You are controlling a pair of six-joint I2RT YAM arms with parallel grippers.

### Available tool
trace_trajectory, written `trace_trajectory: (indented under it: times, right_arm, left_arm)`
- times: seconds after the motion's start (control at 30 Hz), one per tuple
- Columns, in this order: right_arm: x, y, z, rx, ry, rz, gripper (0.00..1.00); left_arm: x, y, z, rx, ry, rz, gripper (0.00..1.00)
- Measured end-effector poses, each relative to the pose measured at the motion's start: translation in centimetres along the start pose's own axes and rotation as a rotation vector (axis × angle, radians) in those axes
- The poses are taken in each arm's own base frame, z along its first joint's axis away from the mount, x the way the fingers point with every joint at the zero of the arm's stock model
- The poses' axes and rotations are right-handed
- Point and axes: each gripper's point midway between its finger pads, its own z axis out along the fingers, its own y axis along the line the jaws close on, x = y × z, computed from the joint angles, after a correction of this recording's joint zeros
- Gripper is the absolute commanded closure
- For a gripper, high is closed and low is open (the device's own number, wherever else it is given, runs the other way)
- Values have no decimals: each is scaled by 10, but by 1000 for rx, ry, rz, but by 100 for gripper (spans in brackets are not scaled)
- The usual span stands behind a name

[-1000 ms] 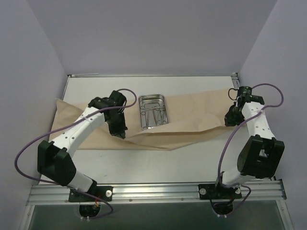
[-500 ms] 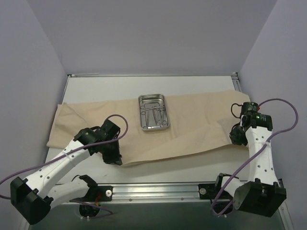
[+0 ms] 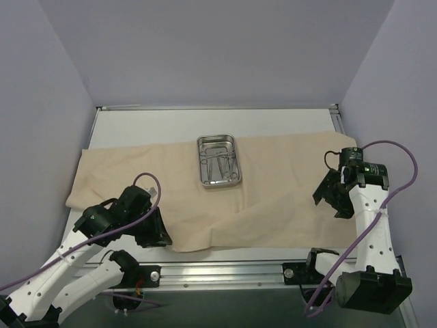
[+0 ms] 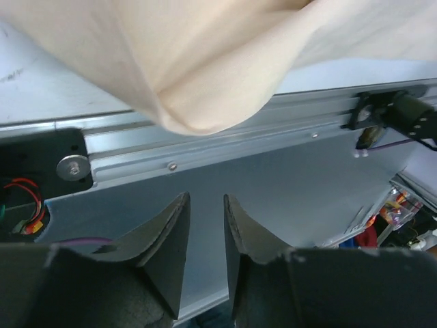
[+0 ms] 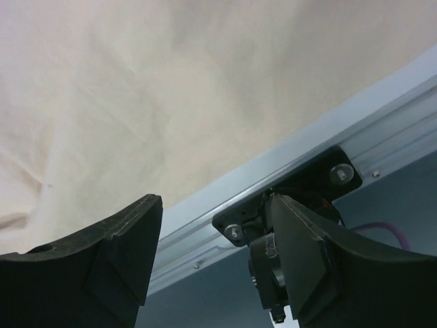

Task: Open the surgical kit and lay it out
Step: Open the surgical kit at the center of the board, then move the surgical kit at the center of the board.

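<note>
The beige cloth wrap (image 3: 273, 198) lies spread across the table, its near edge close to the front rail. On its far middle stands the steel tray (image 3: 219, 161), holding several thin metal instruments (image 3: 220, 164). My left gripper (image 3: 158, 236) hovers at the wrap's near-left corner. In the left wrist view that gripper (image 4: 206, 201) is open by a narrow gap with nothing in it, and the corner of the wrap (image 4: 205, 68) lies just beyond the fingertips. My right gripper (image 3: 328, 198) is at the wrap's right end. The right wrist view shows this gripper (image 5: 215, 205) wide open and empty, beside the wrap (image 5: 171, 89).
An aluminium rail (image 3: 225, 273) runs along the table's near edge and carries both arm bases; it also shows as the rail (image 4: 205, 147) under the left fingers. Purple walls close in the left, right and back. Bare white table (image 3: 205, 123) lies behind the wrap.
Both arms drew the wrap's folded flap toward the near edge, spreading it flat. Both grippers then opened and let go of the cloth. The tray has not moved.
</note>
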Motion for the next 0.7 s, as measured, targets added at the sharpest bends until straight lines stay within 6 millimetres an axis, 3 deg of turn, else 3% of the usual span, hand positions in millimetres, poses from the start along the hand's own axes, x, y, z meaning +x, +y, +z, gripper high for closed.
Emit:
trace_trajectory:
  times: [0.07,0.13,0.23,0.3,0.33,0.4,0.5,0.57,0.7]
  right_arm:
    - [-20,10,-12,-29,-48,-10,32]
    - [-43,24,-25,-74,-117,-6,42]
    - [-80,55,-33,-146,-184,-3,58]
    - [-105,83,-31,-190,-214,-18,64]
    - [-118,98,-26,-208,-223,-23,72]
    - [-142,128,-7,-241,-219,-27,77]
    - [-162,165,32,-262,-181,-42,93]
    - [-167,179,51,-268,-153,-50,100]
    - [-171,204,69,-314,-116,-78,100]
  left_arm:
    - [-12,-15,-16,35,-56,22,56]
    - [-30,-35,-34,66,-131,55,56]
    - [-72,-72,-61,81,-242,103,70]
    - [-111,-98,-66,73,-279,106,90]
    - [-134,-107,-62,58,-291,98,94]
    - [-179,-115,-46,32,-288,76,97]
    - [-237,-96,5,-64,-194,18,98]
    - [-265,-80,35,-130,-126,2,98]
    - [-307,-65,75,-206,-40,26,98]
